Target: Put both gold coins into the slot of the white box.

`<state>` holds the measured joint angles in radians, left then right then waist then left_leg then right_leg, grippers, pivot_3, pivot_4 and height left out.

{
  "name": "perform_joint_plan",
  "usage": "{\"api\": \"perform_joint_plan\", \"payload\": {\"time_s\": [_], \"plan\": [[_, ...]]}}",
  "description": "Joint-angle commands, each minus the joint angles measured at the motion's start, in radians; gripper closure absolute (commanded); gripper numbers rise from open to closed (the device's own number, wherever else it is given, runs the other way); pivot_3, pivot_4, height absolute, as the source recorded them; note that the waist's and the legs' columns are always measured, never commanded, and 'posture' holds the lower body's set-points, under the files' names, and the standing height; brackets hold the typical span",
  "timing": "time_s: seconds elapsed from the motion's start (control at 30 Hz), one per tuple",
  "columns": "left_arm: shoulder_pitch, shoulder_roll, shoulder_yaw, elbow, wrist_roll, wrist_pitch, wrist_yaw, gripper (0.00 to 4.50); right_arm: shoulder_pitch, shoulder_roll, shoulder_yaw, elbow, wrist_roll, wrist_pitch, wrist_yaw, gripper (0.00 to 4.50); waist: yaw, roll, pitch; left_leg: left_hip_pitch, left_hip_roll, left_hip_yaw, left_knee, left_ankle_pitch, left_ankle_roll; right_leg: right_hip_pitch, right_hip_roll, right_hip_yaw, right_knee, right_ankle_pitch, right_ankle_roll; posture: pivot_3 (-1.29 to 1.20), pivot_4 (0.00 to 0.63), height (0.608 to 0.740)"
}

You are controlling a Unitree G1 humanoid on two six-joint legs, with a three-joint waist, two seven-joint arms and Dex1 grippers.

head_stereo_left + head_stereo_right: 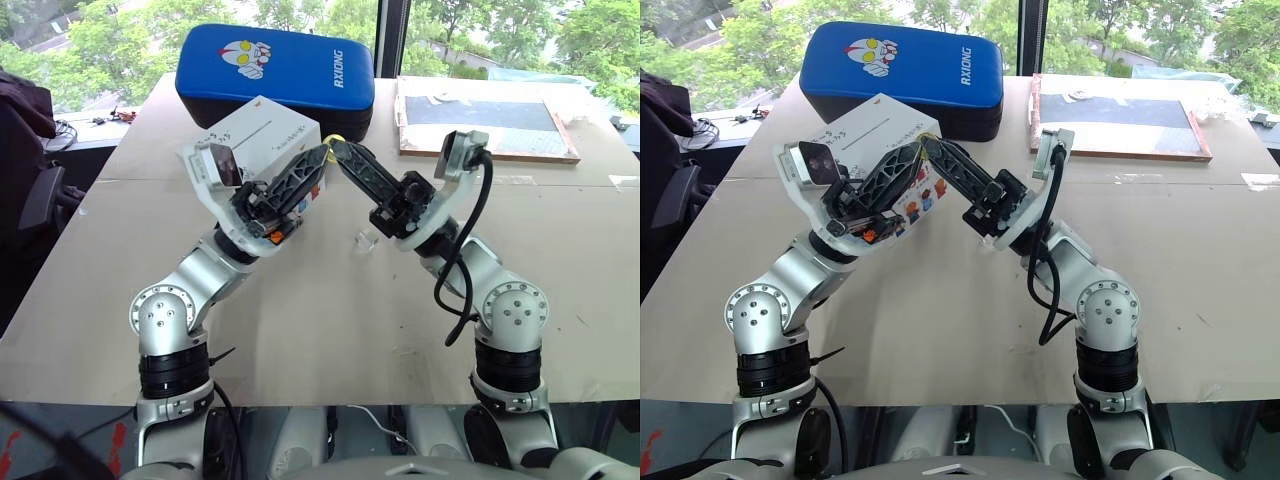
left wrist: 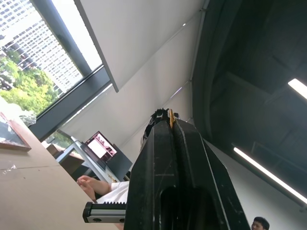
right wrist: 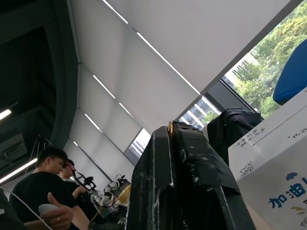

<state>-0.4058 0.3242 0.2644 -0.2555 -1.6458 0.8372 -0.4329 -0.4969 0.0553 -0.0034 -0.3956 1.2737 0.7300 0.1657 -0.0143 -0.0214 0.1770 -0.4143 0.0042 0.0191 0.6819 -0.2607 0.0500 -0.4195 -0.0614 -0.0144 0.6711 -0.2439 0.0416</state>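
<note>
Left eye view: both arms are raised over the tabletop, their tips meeting in front of the white box, which stands just before the blue case. The left pincer and right pincer nearly touch, with a glint of yellow between them that I take for a coin.

Right eye view: the same meeting sits against the box's top, where the slot runs as a thin line, a little behind and to the left of the tips.

Left wrist view: the left pincer is clenched, and a thin gold edge of a coin stands up between its tips.

Right wrist view: the right pincer is likewise clenched, a sliver of gold at its tip, the box just beside it.

Both pincers seem to hold the same coin, not yet in the slot. To do this well, I would open one pincer and part the arms first so they do not knock each other, bring the coin edge-on along the slot's line, lower until the edge enters, then let go; tilted, it may skid off the box top.
</note>
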Motion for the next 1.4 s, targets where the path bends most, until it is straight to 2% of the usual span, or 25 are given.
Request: {"api": "perform_joint_plan", "payload": {"time_s": [0.03, 0.27, 0.37, 0.47, 0.67, 0.8, 0.87, 0.97, 1.1, 1.17, 1.27, 1.4], "plan": [[-0.008, 0.006, -0.017, -0.021, 0.014, -0.001, -0.016, 4.44, -0.015, 0.001, 0.002, -0.027, 0.005, -0.019, -0.002, 4.50, 0.000, 0.000, 0.000, 0.000, 0.000, 0.000, 0.000, 0.000, 0.000, 0.000, 0.000, 0.000, 0.000, 0.000, 0.000, 0.00, 0.150, 0.740], [-0.019, -0.003, -0.017, -0.002, 0.043, -0.015, -0.016, 4.44, -0.013, -0.009, 0.015, -0.028, -0.029, -0.025, 0.019, 4.50, 0.000, 0.000, 0.000, 0.000, 0.000, 0.000, -0.001, 0.000, 0.000, 0.000, 0.000, 0.000, -0.001, 0.000, 0.000, 0.00, 0.150, 0.740], [-0.021, 0.003, -0.017, 0.003, 0.062, -0.017, -0.023, 4.50, -0.010, -0.015, 0.020, -0.032, -0.037, -0.029, 0.030, 3.64, 0.000, 0.000, 0.000, 0.000, 0.000, 0.000, -0.001, 0.000, 0.000, 0.000, 0.000, 0.000, -0.002, 0.000, 0.000, 0.00, 0.150, 0.740], [-0.029, -0.001, -0.013, 0.014, 0.082, -0.027, -0.014, 4.50, -0.007, -0.001, 0.014, -0.027, -0.053, -0.049, 0.003, 2.15, 0.000, 0.000, 0.000, 0.000, 0.000, 0.000, -0.001, 0.000, 0.000, 0.000, 0.000, 0.000, -0.002, 0.000, 0.000, 0.00, 0.150, 0.740], [-0.050, 0.006, 0.008, 0.022, 0.115, -0.043, -0.025, 4.50, 0.002, -0.007, 0.001, -0.027, -0.039, -0.055, -0.005, 2.15, 0.001, 0.000, 0.000, 0.000, 0.000, 0.000, -0.001, 0.000, 0.000, 0.001, 0.000, 0.000, -0.003, 0.000, 0.000, 0.00, 0.150, 0.740], [-0.119, 0.059, 0.050, 0.027, 0.179, -0.077, -0.015, 4.50, 0.032, -0.054, -0.008, -0.043, -0.061, -0.048, 0.003, 2.15, 0.002, 0.000, 0.000, -0.001, 0.000, -0.002, -0.002, 0.000, 0.000, 0.002, 0.001, -0.001, -0.006, 0.000, 0.000, 0.00, 0.150, 0.740], [-0.192, 0.130, 0.074, 0.063, 0.261, -0.105, 0.004, 4.50, 0.041, -0.117, -0.018, -0.052, -0.096, -0.047, 0.033, 2.15, 0.002, 0.000, 0.000, -0.001, 0.000, -0.002, -0.002, 0.000, 0.000, 0.003, 0.001, -0.002, -0.008, 0.000, 0.000, 0.00, 0.150, 0.740], [-0.302, 0.297, 0.103, 0.148, 0.362, -0.102, -0.050, 4.50, 0.037, -0.304, -0.023, -0.068, -0.223, -0.060, 0.177, 2.15, 0.002, 0.000, 0.001, -0.001, 0.000, 0.000, -0.004, 0.000, 0.000, 0.003, 0.001, -0.003, -0.009, 0.000, 0.000, 0.00, 0.150, 0.740], [-0.379, 0.528, 0.017, 0.280, 0.569, -0.099, -0.246, 4.50, -0.011, -0.480, -0.030, -0.054, -0.361, -0.109, 0.295, 2.15, -0.003, 0.000, 0.001, 0.000, -0.001, 0.002, -0.008, 0.000, 0.000, 0.001, 0.002, -0.002, -0.012, 0.000, 0.001, 0.00, 0.150, 0.740], [-0.413, 0.590, -0.040, 0.357, 0.678, -0.124, -0.325, 4.50, -0.030, -0.537, -0.017, -0.056, -0.412, -0.121, 0.344, 2.15, -0.001, 0.000, 0.001, 0.001, -0.001, 0.002, -0.013, 0.000, 0.000, 0.000, 0.003, -0.002, -0.013, 0.000, 0.001, 0.00, 0.150, 0.740], [-0.488, 0.642, -0.131, 0.511, 0.850, -0.183, -0.423, 4.50, -0.058, -0.608, 0.015, -0.069, -0.491, -0.126, 0.399, 2.15, 0.003, 0.000, 0.001, 0.000, 0.001, 0.002, -0.014, 0.001, -0.002, -0.002, 0.004, -0.003, -0.013, -0.001, 0.001, 0.00, 0.150, 0.740], [-0.574, 0.652, -0.225, 0.701, 1.037, -0.280, -0.540, 4.50, -0.078, -0.605, 0.023, -0.095, -0.504, -0.111, 0.401, 2.15, 0.003, 0.000, 0.002, -0.002, 0.001, 0.002, -0.014, 0.001, -0.002, -0.002, 0.004, -0.004, -0.015, 0.000, 0.001, 0.00, 0.150, 0.740]]}}
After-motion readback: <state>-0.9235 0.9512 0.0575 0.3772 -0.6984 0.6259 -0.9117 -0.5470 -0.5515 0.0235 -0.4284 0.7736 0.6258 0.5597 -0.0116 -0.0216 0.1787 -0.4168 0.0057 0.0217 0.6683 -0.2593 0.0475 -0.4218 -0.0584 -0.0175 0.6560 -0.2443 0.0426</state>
